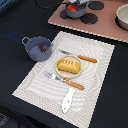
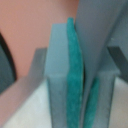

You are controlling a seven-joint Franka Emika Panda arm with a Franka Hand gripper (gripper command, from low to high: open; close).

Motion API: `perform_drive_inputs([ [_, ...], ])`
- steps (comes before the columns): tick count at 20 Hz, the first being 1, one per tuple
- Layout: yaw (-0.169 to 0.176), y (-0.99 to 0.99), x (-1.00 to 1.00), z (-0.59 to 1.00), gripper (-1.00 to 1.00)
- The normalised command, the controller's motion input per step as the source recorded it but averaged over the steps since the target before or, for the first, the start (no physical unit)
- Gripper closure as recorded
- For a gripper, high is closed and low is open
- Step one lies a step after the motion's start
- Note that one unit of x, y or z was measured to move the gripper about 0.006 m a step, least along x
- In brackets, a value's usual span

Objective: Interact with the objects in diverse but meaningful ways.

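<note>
At the gripper point(image 2: 84, 85): teal pads point(image 2: 74, 75) fill my wrist view; they're shut.
Stove point(image 1: 107, 22): one pot point(image 1: 75, 10) holding one tomato point(image 1: 73, 8), like it's cooking.
Mat point(image 1: 95, 70): laid like a place setting. One plate point(image 1: 59, 72) with one loaf point(image 1: 68, 65), flanked by two orange-handled utensils point(image 1: 80, 58).
Second pot point(image 1: 37, 48): one sausage point(image 1: 42, 48) inside.
</note>
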Motion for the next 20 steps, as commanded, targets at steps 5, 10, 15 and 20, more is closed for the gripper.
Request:
perform_drive_inputs([
  [5,-0.015,0.13,0.74,0.14,1.0],
  [10,-0.012,0.16,0.72,0.09,1.0],
  [15,-0.005,0.31,0.81,0.2,1.0],
  [20,0.0,0.38,0.77,0.2,1.0],
])
